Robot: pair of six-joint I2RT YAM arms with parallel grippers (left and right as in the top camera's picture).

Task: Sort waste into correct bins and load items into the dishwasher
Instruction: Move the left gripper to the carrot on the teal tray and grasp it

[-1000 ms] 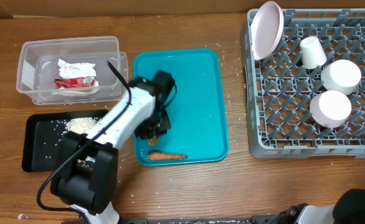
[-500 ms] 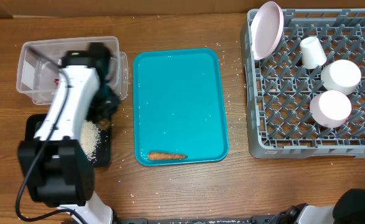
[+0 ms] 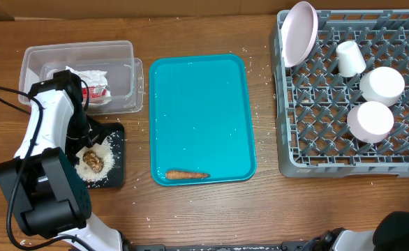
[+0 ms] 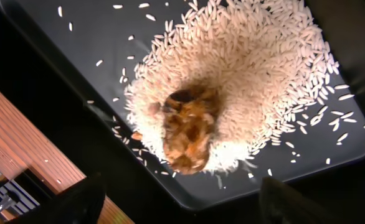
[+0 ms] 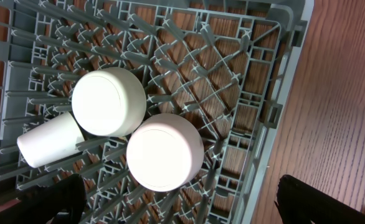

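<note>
Rice lies heaped in the black tray, with the brown lump on top of the heap. From overhead, the left arm covers the tray's left part and the near corner of the clear tub, and the left gripper hangs just above the lump. The tub holds a crumpled napkin and the red wrapper. On the teal tray only the sausage stick lies, by the near edge. In the dish rack the plate stands on edge at a corner, and the cup, far bowl and near bowl sit upside down. Loose grains dot the counter between tray and rack.

Left wrist: the jaws stand wide with nothing between them; below, the lump rests on the rice.

Right wrist: the right gripper hangs over the rack, jaws wide and empty, above both bowls and the cup.
</note>
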